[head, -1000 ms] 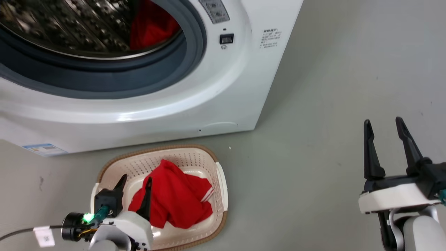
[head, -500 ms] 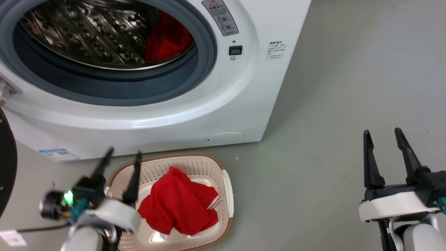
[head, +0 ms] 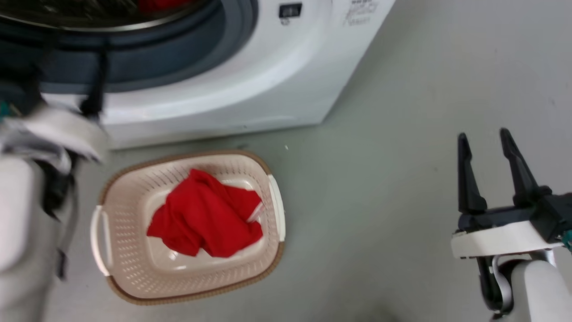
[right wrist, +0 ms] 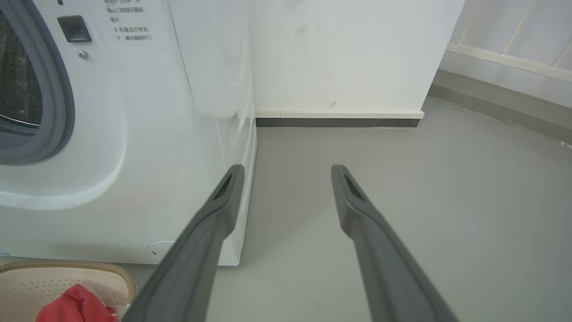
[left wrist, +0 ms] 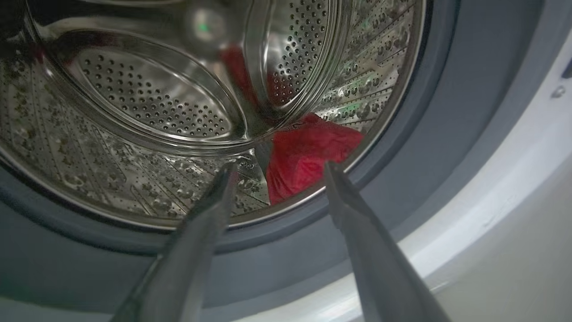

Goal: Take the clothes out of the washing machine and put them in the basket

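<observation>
**Left gripper at drum mouth, one garment already in basket**

Spread wide and holding nothing: left gripper (left wrist: 279,165), pointed into the steel drum (left wrist: 134,89) of the washing machine (head: 268,67). Blurred in the head view, up against the machine's front. Low at the drum's right side, bunched against the perforated wall: red garment (left wrist: 308,152), just behind the lip of the grey rubber ring (left wrist: 424,134). Directly above it, a perforated steel rib (left wrist: 290,58).

Crumpled in the basket (head: 125,250): second red garment (head: 205,214), white-striped trim (head: 255,212) toward the right handle. Basket on the grey floor (head: 402,179), just before the machine.

Also spread and holding nothing: right gripper (head: 483,134), over the floor well right of the basket. Fingers aimed past the machine's corner toward a white wall (right wrist: 335,58) and dark skirting (right wrist: 339,122).
</observation>
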